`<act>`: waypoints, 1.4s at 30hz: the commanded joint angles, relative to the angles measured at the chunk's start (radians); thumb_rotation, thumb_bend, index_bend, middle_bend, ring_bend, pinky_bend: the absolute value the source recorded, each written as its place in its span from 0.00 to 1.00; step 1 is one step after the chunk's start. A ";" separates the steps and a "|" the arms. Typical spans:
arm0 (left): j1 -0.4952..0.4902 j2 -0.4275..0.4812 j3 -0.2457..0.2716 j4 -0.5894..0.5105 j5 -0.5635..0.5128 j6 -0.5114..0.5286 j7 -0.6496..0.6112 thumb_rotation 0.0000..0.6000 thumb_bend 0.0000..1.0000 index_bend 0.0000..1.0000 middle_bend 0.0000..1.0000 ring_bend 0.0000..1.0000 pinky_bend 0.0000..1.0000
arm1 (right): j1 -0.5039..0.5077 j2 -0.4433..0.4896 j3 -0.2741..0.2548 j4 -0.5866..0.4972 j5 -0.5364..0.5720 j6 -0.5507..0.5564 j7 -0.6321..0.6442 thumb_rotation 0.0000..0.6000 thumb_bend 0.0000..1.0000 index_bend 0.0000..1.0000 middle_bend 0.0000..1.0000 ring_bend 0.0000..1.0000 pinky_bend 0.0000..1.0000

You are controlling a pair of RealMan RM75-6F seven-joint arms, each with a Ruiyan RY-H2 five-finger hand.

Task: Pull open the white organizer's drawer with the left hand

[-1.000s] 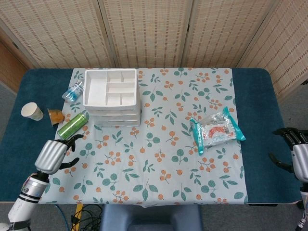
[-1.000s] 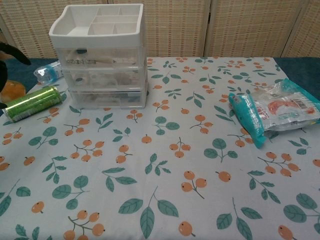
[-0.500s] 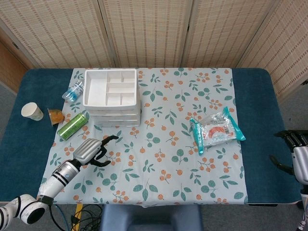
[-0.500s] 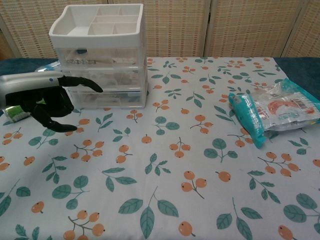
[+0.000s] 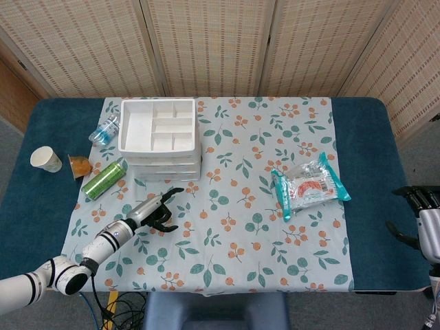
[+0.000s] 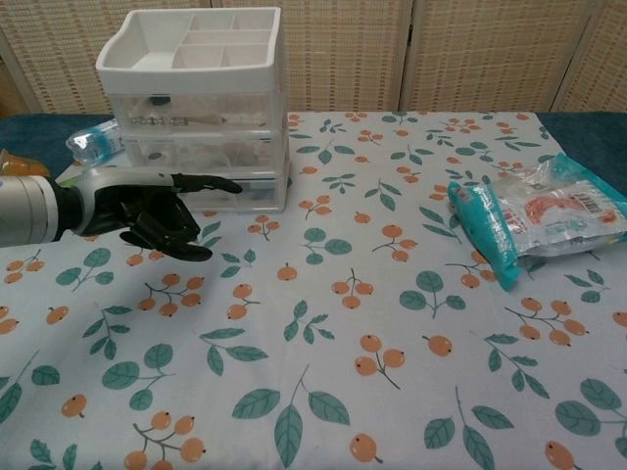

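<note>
Reaching low across the cloth, the left hand (image 5: 157, 210) sits just in front of the white organizer (image 5: 160, 139) in the head view, fingers spread and holding nothing, tips aimed toward the drawer stack but apart from it. Organizer stands at the back-left of the floral tablecloth (image 5: 234, 234), drawer fronts facing the robot, so a straight pull toward the body should work. Green can (image 5: 104, 179), water bottle (image 5: 105, 129), orange cup (image 5: 80, 166) and paper cup (image 5: 46, 159) lie left of the organizer, off the approach line. Snack bag (image 5: 309, 184) is well apart to the right. Right hand (image 5: 421, 213) waits at the far right table edge w/ fingers apart, empty, likely parked since the task is left-only.

Chest view: left hand (image 6: 157, 211) is open wide, one finger stretched out level w/ the bottom drawer (image 6: 235, 193), tip near its front; can't tell if touching. All three drawers look closed. Judgement: approach phase, no hold yet; next it needs to hook a drawer lip. Risk: light organizer may slide instead of the drawer opening. Snack bag (image 6: 534, 220) is clear of it all. Right hand not visible here.
</note>
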 commanded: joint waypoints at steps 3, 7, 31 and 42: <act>-0.014 -0.049 -0.034 0.077 -0.048 -0.042 -0.112 1.00 0.26 0.00 0.89 0.98 1.00 | -0.007 0.002 0.000 0.002 0.005 0.006 0.001 1.00 0.23 0.27 0.28 0.25 0.36; -0.004 -0.061 -0.054 0.099 -0.068 -0.044 -0.179 1.00 0.26 0.00 0.89 0.98 1.00 | -0.011 0.003 0.000 0.003 0.010 0.007 0.000 1.00 0.23 0.27 0.28 0.25 0.36; 0.033 -0.134 -0.086 0.169 -0.134 0.013 -0.164 1.00 0.26 0.00 0.89 0.98 1.00 | -0.022 -0.001 0.001 0.015 0.009 0.017 0.011 1.00 0.23 0.27 0.28 0.26 0.36; 0.047 -0.174 -0.114 0.163 -0.182 0.042 -0.128 1.00 0.26 0.00 0.89 0.98 1.00 | -0.030 0.001 0.000 0.014 0.010 0.025 0.004 1.00 0.23 0.27 0.28 0.26 0.36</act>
